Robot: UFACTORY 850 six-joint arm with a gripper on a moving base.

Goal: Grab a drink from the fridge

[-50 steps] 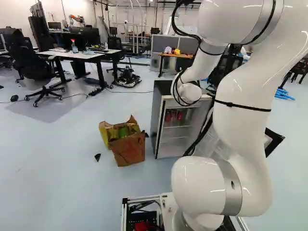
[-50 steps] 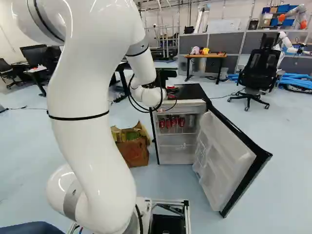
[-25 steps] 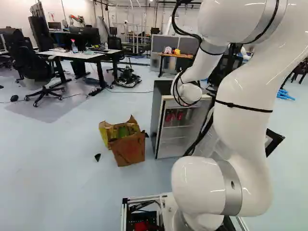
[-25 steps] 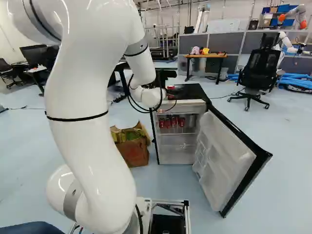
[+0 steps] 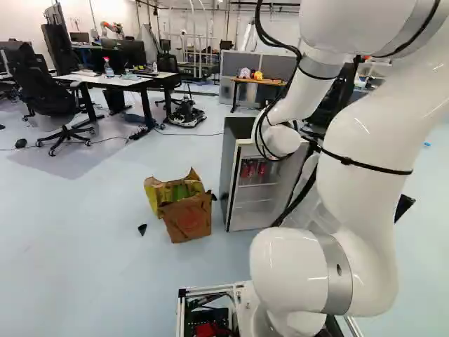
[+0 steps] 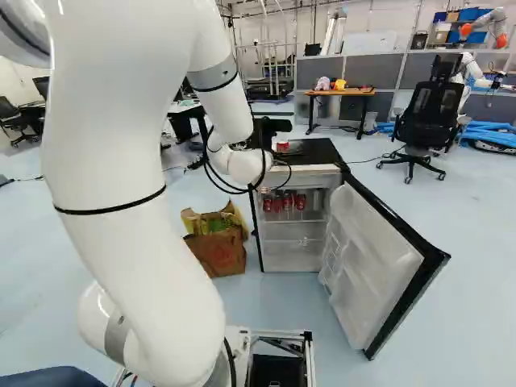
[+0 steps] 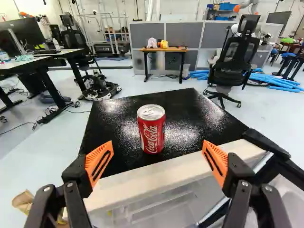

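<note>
Pincer [image 7: 158,147]: spread wide, nothing gripped, its two orange pads [image 7: 99,163] well apart; from here it's lined up with the drink can, which sits ahead of it, between the lines of the fingers, touching neither.
White arm [image 6: 121,161]: arched up from the base and over towards the fridge.
Fridge [image 6: 318,151]: small, black-topped, upright on the floor, front facing the base.
Fridge door [image 6: 371,258]: swung wide open from the front right edge, pale shelves showing on its inside.
Paper bag [image 5: 186,216]: brown and crumpled, standing on the floor near the fridge's left side.
Red cans [image 6: 300,202]: a row inside the fridge, on the upper shelf.
Drink can [image 7: 152,130]: one red can, upright on the fridge's black top, near the front edge, roughly midway between the front corners.
</note>
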